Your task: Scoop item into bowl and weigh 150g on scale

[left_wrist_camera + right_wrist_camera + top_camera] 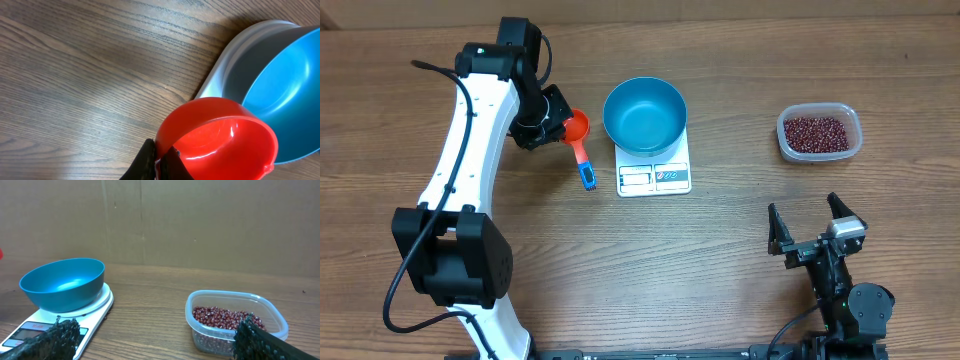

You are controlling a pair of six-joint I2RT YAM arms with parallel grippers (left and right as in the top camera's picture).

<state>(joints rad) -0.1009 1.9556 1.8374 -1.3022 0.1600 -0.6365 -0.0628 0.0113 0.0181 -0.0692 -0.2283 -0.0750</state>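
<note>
The blue bowl [644, 115] [287, 95] [62, 282] stands empty on the white scale [655, 177] [235, 55] [97, 309]. The item, dark red beans [816, 131] [224, 317], fills a clear plastic tub [820, 152] [200, 330] at the right. Just left of the bowl, my left gripper [552, 128] [161, 156] is shut on the rim of an empty red scoop [578, 126] [220, 140], whose blue-tipped handle [588, 178] points toward the front. My right gripper [810, 228] [155, 340] stands open near the front right, nothing between its fingers [62, 335].
Bare wooden tabletop [740, 230] lies between the scale and the tub. A cardboard wall [200, 225] backs the table in the right wrist view. The left arm [470, 150] stretches along the table's left side.
</note>
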